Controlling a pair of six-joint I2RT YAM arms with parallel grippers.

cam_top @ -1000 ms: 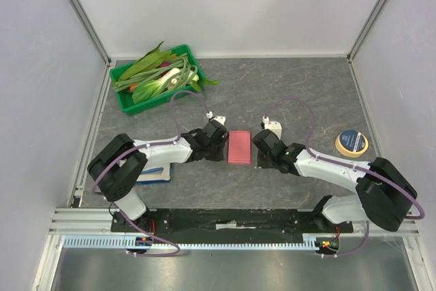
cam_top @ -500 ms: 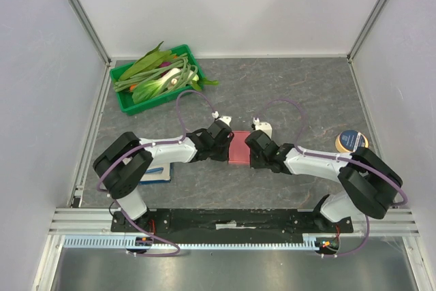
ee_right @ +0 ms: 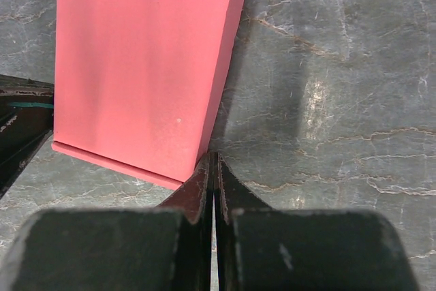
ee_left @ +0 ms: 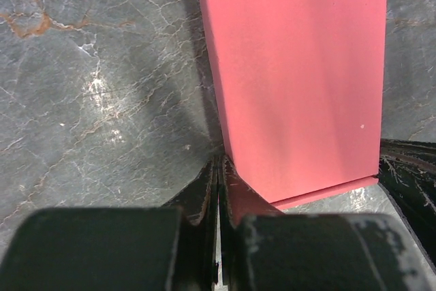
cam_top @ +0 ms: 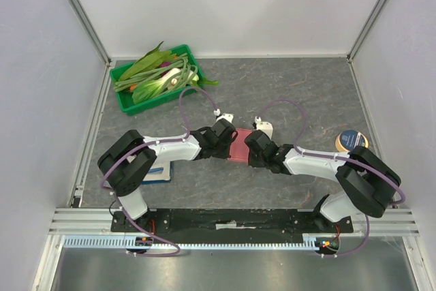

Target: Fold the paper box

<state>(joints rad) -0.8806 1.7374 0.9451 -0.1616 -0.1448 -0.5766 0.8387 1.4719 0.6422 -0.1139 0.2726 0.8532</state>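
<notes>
The left gripper (ee_left: 219,163) has its fingers pressed together with nothing between them. The paper box (ee_left: 300,80) lies just ahead and to the right of their tips, its long edge touching them. The right gripper (ee_right: 212,160) is closed on nothing too, with the box ahead and to the left, edge against its tips. The closed tips probably serve as blunt pushers, squeezing the box from both sides to steady it or bow it along a crease. The box is pink-red and smooth-faced on the grey table (ee_left: 102,66). A thin under-layer shows along the end nearest the fingers, and a shadow runs beside each long edge.
</notes>
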